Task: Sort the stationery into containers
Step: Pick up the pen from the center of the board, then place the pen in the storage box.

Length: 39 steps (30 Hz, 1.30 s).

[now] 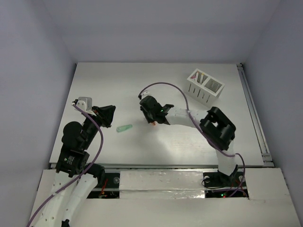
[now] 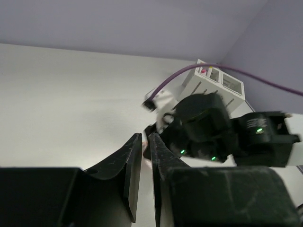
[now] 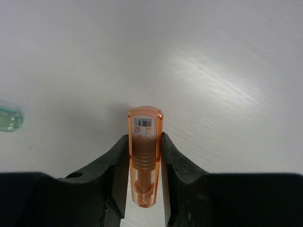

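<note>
My right gripper [image 3: 144,142] is shut on the stubby orange piece [image 3: 144,151], its rounded end just above the table; in the top view the gripper [image 1: 155,122] is at the table's middle with the orange piece [image 1: 154,125] peeking out below it. The stubby mint-green piece [image 1: 125,128] lies on the table to its left, also at the left edge of the right wrist view [image 3: 8,120]. My left gripper [image 1: 110,124] is shut and empty, left of the green piece. The white two-compartment holder [image 1: 205,85] stands at the back right with pens in its left compartment.
The right arm's black wrist [image 2: 213,130] and purple cable [image 2: 189,71] fill the left wrist view ahead of my left fingers [image 2: 133,151]. The holder [image 2: 218,82] shows behind it. A metal rail [image 1: 253,113] runs along the table's right edge.
</note>
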Each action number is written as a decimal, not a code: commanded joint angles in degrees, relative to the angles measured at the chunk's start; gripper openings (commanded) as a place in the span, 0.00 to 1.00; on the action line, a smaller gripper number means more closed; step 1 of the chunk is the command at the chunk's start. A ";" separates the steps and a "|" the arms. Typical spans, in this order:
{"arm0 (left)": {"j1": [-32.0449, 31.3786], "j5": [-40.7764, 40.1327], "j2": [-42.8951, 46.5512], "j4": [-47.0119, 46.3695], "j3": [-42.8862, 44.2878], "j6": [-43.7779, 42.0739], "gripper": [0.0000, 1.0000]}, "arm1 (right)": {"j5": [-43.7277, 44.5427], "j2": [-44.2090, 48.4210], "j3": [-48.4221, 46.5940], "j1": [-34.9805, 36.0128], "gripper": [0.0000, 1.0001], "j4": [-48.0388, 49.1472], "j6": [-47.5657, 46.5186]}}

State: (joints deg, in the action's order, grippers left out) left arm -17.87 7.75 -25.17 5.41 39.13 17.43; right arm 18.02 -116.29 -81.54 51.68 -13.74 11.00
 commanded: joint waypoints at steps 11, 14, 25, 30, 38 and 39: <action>-0.14 -0.10 1.35 -2.60 1.82 -0.29 0.11 | 8.43 27.78 12.37 -32.86 0.09 12.95 4.99; -0.15 -0.19 1.18 -2.68 1.82 -0.47 0.11 | 8.52 26.47 11.93 -38.40 0.09 13.12 4.73; -0.68 -0.45 0.65 -2.51 2.00 -0.56 0.11 | 9.41 19.79 6.48 -45.18 0.13 12.51 3.32; -0.68 -0.54 0.65 -2.42 1.91 -0.64 0.11 | 7.47 20.92 6.04 -45.18 0.49 11.72 3.67; -0.68 -0.45 0.73 -2.51 1.91 -0.56 0.11 | 0.88 27.51 8.85 -42.47 0.59 12.95 5.08; -0.68 -0.45 0.65 -2.60 1.91 -0.56 0.11 | 0.01 28.04 9.11 -41.23 0.40 13.12 4.64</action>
State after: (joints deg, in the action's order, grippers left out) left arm -18.28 7.42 -24.43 5.43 39.13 17.41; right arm 21.45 -92.82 -72.42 7.31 -3.16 15.25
